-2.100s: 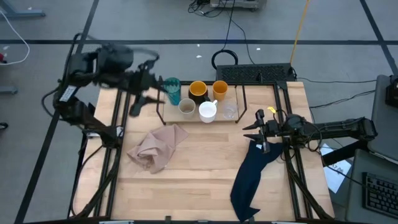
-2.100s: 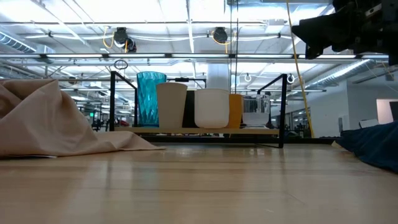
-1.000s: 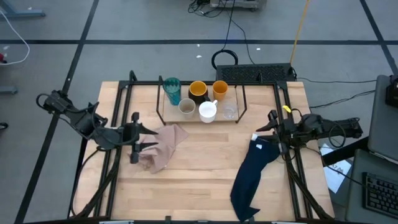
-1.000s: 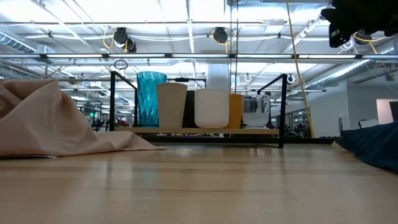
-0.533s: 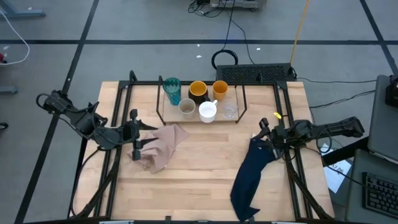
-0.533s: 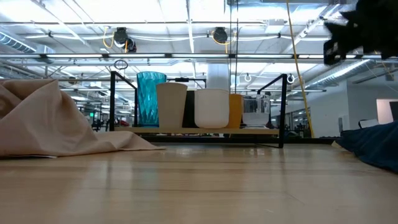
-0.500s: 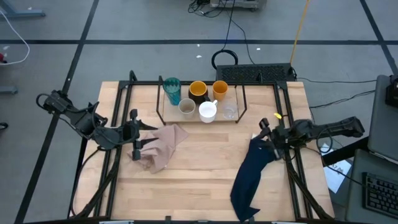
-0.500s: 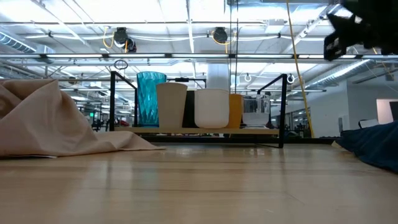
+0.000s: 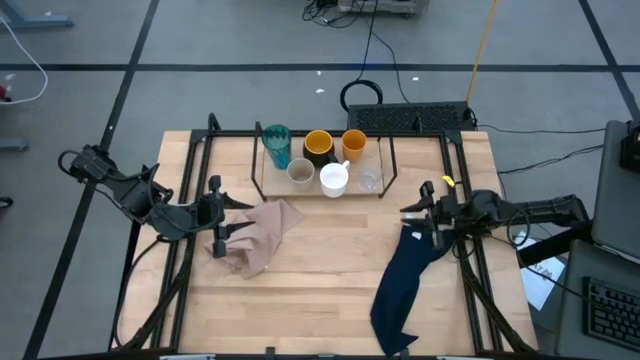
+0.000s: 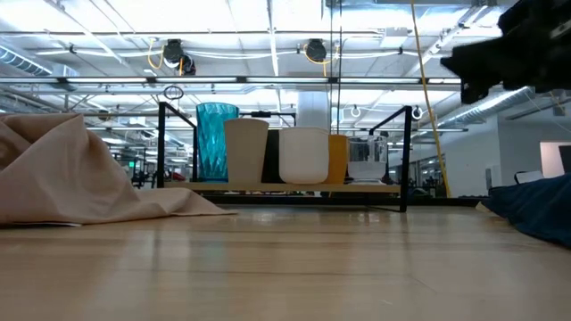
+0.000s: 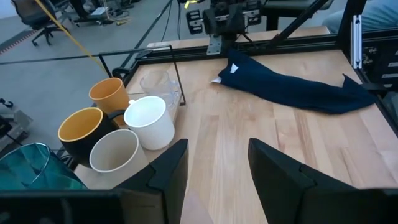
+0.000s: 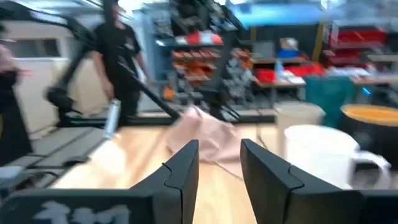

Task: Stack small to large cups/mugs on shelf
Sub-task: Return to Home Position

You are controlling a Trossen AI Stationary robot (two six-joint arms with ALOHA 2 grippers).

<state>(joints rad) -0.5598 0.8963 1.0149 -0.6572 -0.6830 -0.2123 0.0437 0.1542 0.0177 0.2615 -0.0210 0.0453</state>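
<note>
Left gripper (image 9: 238, 218) is now back from the shelf (image 10: 406, 160), right gripper (image 9: 415, 222) shifting (both with jaws spread, empty), so the cups (image 9: 333, 179) look placed.

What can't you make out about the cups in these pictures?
Low view: black mug shows only as a sliver between beige cup and white mug.
Left wrist view: teal glass is cut off by the picture's edge.
High view: clear cup is too faint to read.
Right wrist view: blurred; the teal glass is just a smear.
</note>
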